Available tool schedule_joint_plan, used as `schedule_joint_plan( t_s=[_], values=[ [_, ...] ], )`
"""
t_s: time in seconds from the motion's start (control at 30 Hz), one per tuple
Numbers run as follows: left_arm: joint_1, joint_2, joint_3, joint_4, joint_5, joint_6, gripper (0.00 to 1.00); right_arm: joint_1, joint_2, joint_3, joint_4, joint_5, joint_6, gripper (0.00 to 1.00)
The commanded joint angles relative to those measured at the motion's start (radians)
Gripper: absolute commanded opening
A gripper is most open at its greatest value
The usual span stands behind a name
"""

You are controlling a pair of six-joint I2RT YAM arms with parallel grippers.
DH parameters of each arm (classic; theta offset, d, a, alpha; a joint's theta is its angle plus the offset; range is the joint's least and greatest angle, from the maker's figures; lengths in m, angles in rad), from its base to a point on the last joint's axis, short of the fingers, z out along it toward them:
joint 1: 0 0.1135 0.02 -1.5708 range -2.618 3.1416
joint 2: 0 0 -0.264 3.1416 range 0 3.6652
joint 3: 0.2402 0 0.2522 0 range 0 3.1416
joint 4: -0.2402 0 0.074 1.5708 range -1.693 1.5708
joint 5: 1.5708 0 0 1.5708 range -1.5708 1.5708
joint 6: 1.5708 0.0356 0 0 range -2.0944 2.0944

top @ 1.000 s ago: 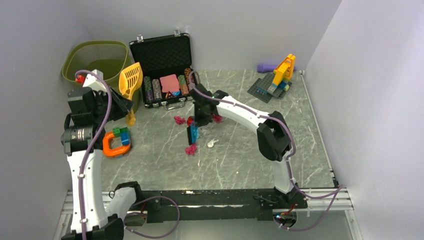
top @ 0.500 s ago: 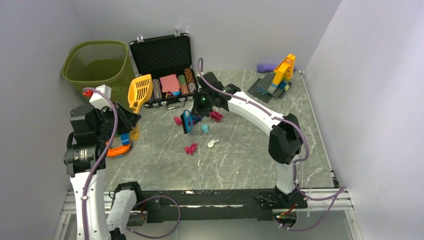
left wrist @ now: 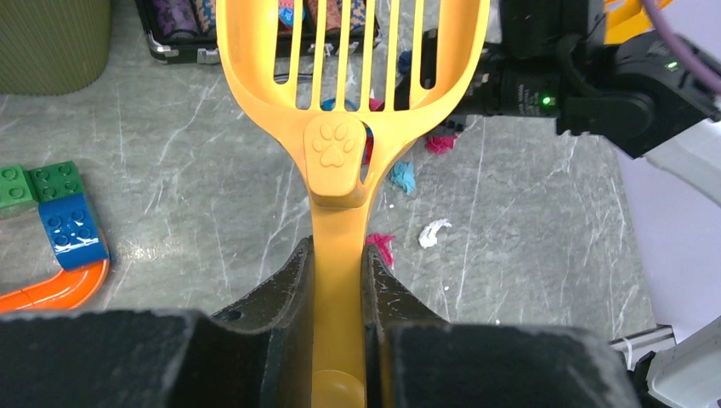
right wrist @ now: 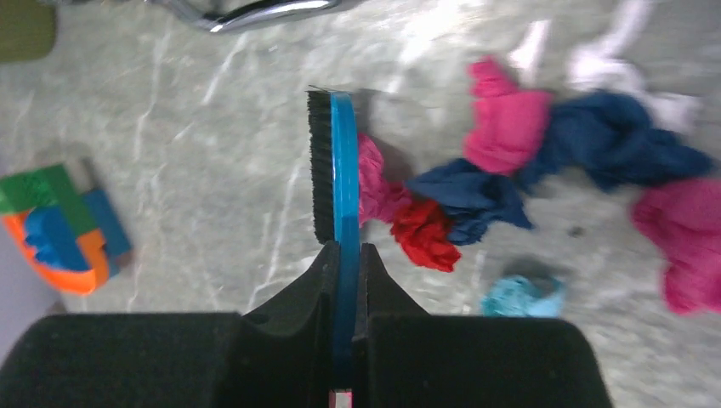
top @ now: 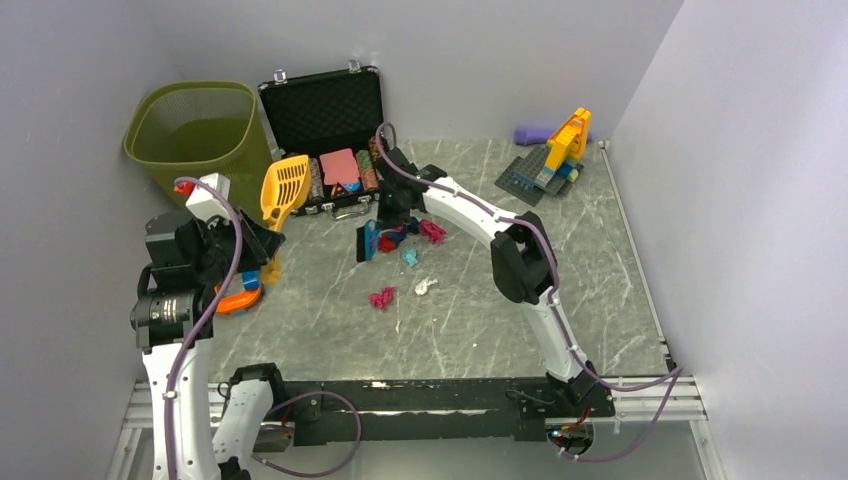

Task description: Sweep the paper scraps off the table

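Note:
My left gripper [left wrist: 338, 255] is shut on the handle of an orange slotted scoop [left wrist: 349, 85], held above the table's [top: 500, 320] left side in the top view [top: 283, 187]. My right gripper [right wrist: 343, 251] is shut on a blue brush [right wrist: 338, 170] with black bristles, standing on edge against the paper scraps. Pink [right wrist: 508, 119], dark blue [right wrist: 612, 140] and red [right wrist: 425, 234] scraps lie bunched right of the brush, a light blue one [right wrist: 520, 297] nearer. A white scrap [top: 425, 286] and a pink scrap [top: 381, 297] lie apart, closer to the arms.
A green mesh bin [top: 200, 125] stands at the back left beside an open black case [top: 325, 130] of poker chips. Toy bricks on an orange curved piece [top: 238, 285] lie by the left arm. A yellow brick model [top: 555, 155] sits back right. A metal rail [top: 640, 290] edges the table.
The right arm carried the brush back and to the left, leaving the scraps about where they were and uncovering a light blue one. The left arm brought the scoop from the bin toward the table.

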Motion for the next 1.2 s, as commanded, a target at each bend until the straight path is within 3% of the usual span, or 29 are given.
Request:
schedule_joint_plan(
  t_s=[0.0,0.1,0.2,0.33,0.5,0.67,0.9,1.07,1.17],
  values=[
    [-0.009,-0.009,-0.020,0.032,0.013,0.024,0.00,-0.042,-0.100,0.005,-0.182,0.306,0.002,0.00],
    [-0.011,0.000,-0.029,0.042,0.028,0.023,0.00,-0.053,-0.174,-0.047,-0.210,0.394,-0.050,0.00],
    [-0.013,0.005,-0.040,0.052,0.036,0.023,0.00,-0.057,-0.254,-0.103,-0.170,0.339,-0.151,0.00],
    [-0.014,0.009,-0.045,0.055,0.040,0.026,0.00,-0.056,-0.351,-0.195,-0.068,0.064,-0.322,0.00],
    [-0.016,0.005,-0.051,0.047,0.032,0.033,0.00,-0.054,-0.468,-0.354,0.077,-0.331,-0.413,0.00],
    [-0.016,0.004,-0.058,0.046,0.021,0.035,0.00,0.014,-0.443,-0.346,0.007,-0.469,-0.499,0.00],
    [-0.017,0.018,-0.054,0.051,0.029,0.034,0.00,0.146,-0.280,-0.211,-0.242,-0.309,-0.598,0.00],
    [-0.018,0.019,-0.063,0.049,0.027,0.035,0.00,0.138,-0.234,-0.202,-0.328,0.061,-0.553,0.00],
    [-0.019,0.022,-0.073,0.049,0.031,0.033,0.00,0.104,-0.256,-0.204,-0.352,0.200,-0.530,0.00]
  ],
)
